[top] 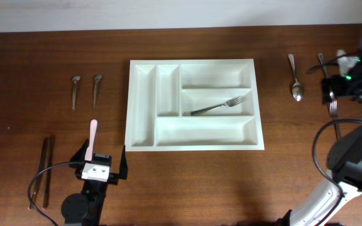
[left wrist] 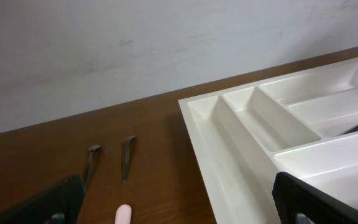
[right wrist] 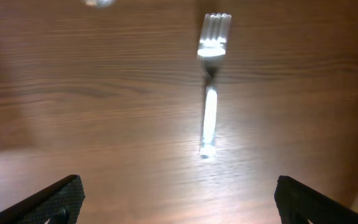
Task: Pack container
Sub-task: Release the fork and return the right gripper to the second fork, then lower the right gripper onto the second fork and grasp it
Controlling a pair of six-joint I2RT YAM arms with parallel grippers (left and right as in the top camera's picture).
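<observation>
Container (top: pixel 200 133) sits mid-table, one fork (top: pixel 219 105) inside. We find the left gripper (top: pixel 103 152) spread wide, empty, just off its near-left corner; the right gripper (right wrist: pixel 182 202) spread wide, empty, above a second fork (right wrist: pixel 209 112), well beyond its right edge.

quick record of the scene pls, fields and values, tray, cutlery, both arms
tray: white, five compartments, mid-table
in tray: one fork, middle long compartment
left of tray: short metal pieces, pink-handled piece, thin sticks
right of tray: spoon, second fork
left gripper: jaws open, holding nothing
right gripper: jaws open, over the second fork
</observation>
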